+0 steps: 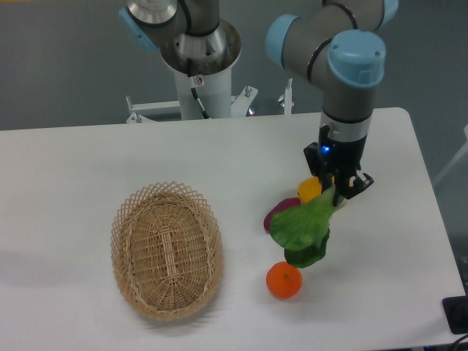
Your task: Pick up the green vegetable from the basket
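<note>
The green vegetable (303,228) is a leafy toy with broad light and dark green leaves. It hangs from my gripper (338,191), which is shut on its upper end, right of the basket and over the table. Its lower leaves reach down near the orange. The basket (167,250) is an oval tan wicker basket with a lattice rim, at the left of the table, with nothing visible inside. The stem end of the vegetable is hidden between the fingers.
An orange ball-like fruit (284,281) lies just below the vegetable. A purple piece (278,213) and a yellow-orange piece (310,189) lie behind the vegetable, partly hidden. The robot's base (199,66) stands at the table's back edge.
</note>
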Tool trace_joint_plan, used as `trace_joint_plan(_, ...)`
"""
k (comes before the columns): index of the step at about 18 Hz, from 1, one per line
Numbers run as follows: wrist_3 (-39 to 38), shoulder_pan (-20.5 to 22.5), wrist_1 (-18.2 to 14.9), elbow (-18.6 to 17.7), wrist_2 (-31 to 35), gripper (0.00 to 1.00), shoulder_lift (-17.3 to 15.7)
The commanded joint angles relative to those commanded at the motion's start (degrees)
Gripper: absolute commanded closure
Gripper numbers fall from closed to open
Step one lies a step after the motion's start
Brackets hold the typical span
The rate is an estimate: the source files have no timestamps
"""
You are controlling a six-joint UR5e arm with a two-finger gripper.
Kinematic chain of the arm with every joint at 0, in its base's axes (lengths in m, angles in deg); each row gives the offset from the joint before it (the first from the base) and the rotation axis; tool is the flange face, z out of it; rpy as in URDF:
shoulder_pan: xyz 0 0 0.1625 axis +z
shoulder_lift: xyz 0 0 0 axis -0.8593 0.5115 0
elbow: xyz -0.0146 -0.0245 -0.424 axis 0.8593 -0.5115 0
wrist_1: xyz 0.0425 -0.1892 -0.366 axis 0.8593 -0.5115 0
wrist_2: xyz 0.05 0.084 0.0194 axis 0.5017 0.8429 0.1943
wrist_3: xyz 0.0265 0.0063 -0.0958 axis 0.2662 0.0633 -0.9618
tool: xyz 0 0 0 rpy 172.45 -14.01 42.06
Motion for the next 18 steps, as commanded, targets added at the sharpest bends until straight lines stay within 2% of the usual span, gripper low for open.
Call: trace_joint_plan(18, -0.3, -0.1, 0.1, 0.6, -0.5, 0.67, 0.1)
